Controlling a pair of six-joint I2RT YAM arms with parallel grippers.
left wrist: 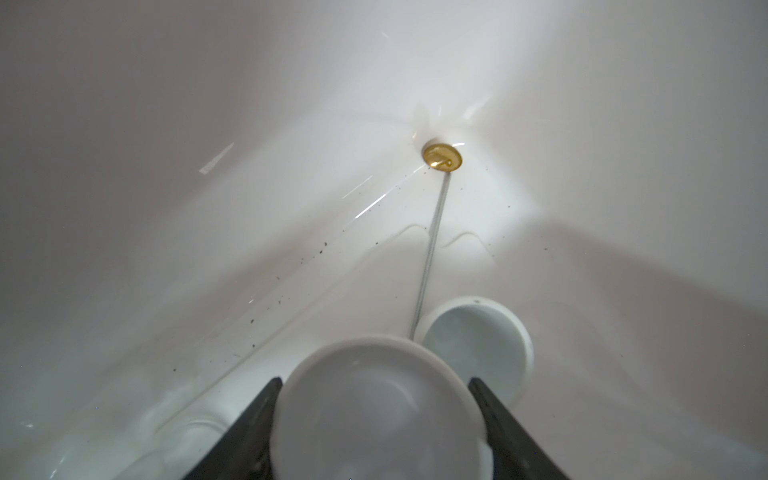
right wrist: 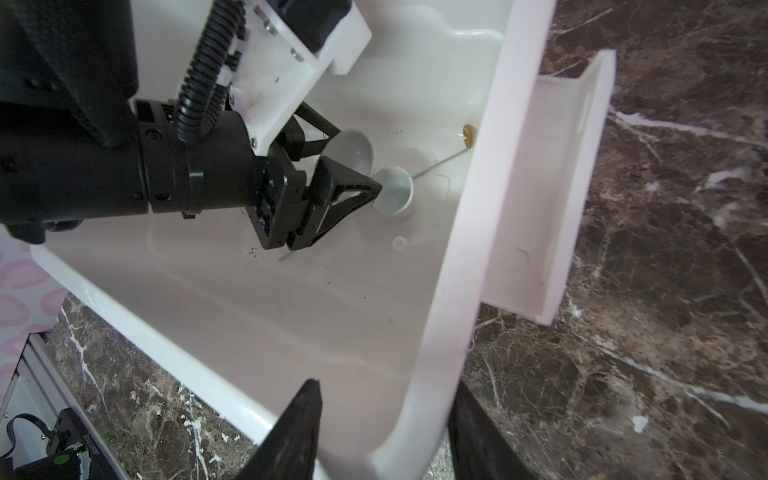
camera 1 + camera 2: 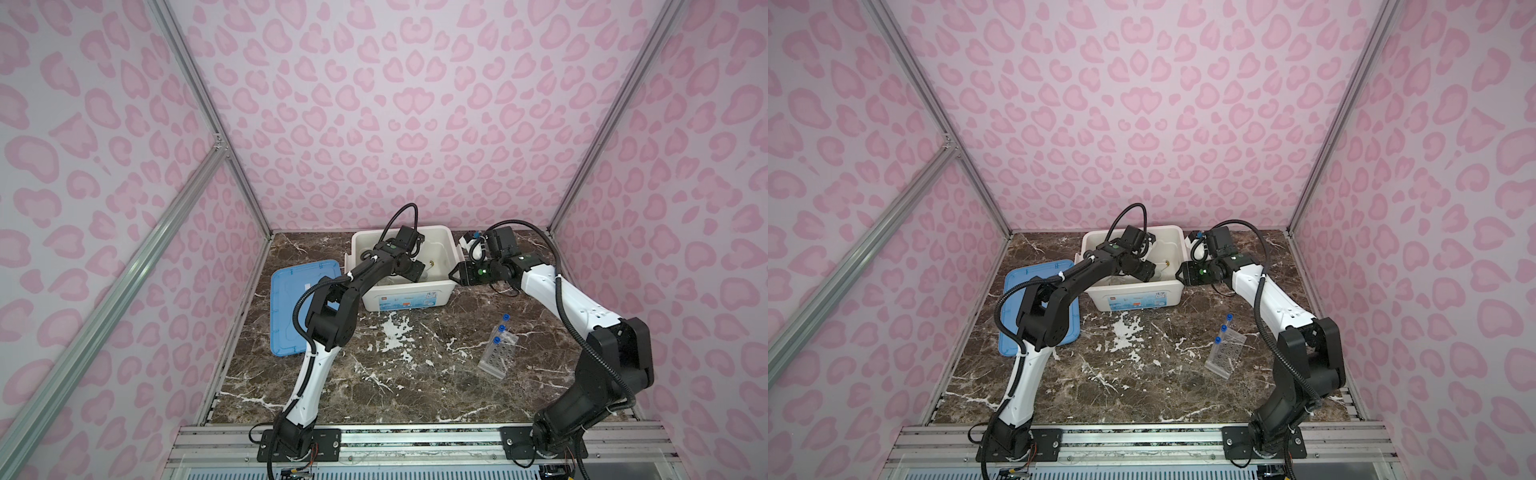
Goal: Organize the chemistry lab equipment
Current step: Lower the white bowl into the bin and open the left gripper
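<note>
Lower centre, left wrist view: left gripper (image 1: 375, 380) grasps white dish (image 1: 374, 419) inside storage box (image 1: 166, 124); right gripper (image 2: 386, 388) clamps rim, likely steadying box.

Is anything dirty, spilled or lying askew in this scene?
Yes. Dark specks are scattered on the floor of the white storage box, like spilled grit. The tube rack sits skew to the table edges.

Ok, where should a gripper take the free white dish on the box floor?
The free dish by its rim, one finger inside, from above: it sits mouth-up, and the box wall and thin rod likely crowd its sides.
</note>
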